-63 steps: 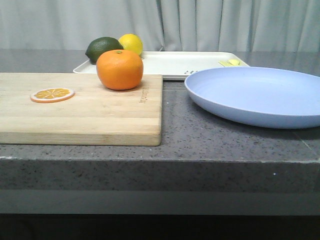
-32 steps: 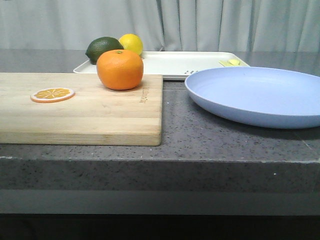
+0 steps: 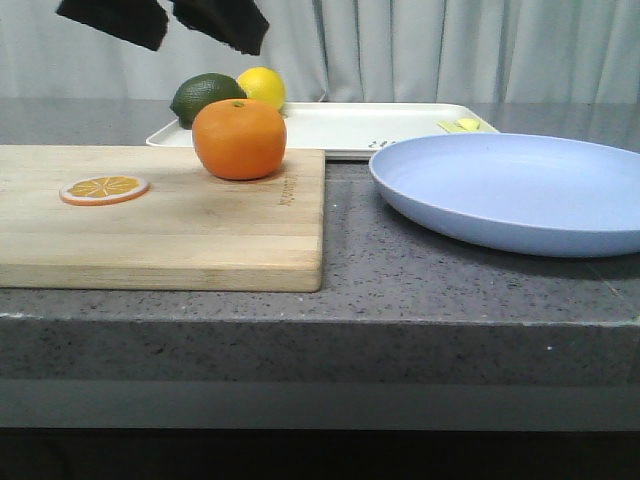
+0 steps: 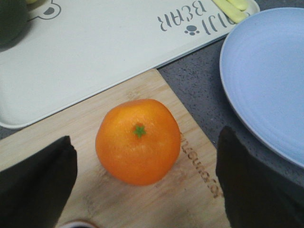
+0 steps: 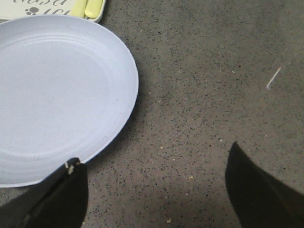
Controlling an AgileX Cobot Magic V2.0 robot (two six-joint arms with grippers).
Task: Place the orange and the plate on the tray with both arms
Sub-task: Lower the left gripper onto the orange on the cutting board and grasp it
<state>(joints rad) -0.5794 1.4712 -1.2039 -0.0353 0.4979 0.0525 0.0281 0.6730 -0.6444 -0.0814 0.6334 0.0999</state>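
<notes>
"BEAR" lettering (image 4: 183, 18) is printed on the cream tray (image 3: 350, 128). The orange (image 3: 239, 138) sits on a cutting board (image 3: 160, 215), the plate (image 3: 515, 190) on the speckled grey table (image 3: 400, 280); both grippers' fingers (image 4: 38, 187) are spread, empty.

Soft, even light falls from above; nothing glares. The orange (image 3: 239, 138) throws only a faint shadow onto the cutting board (image 3: 160, 215). The front view is sharp, though the surface (image 3: 400, 270) darkens below its front edge. In both wrist views the dark tool fingers (image 4: 35, 185) are blurred.
</notes>
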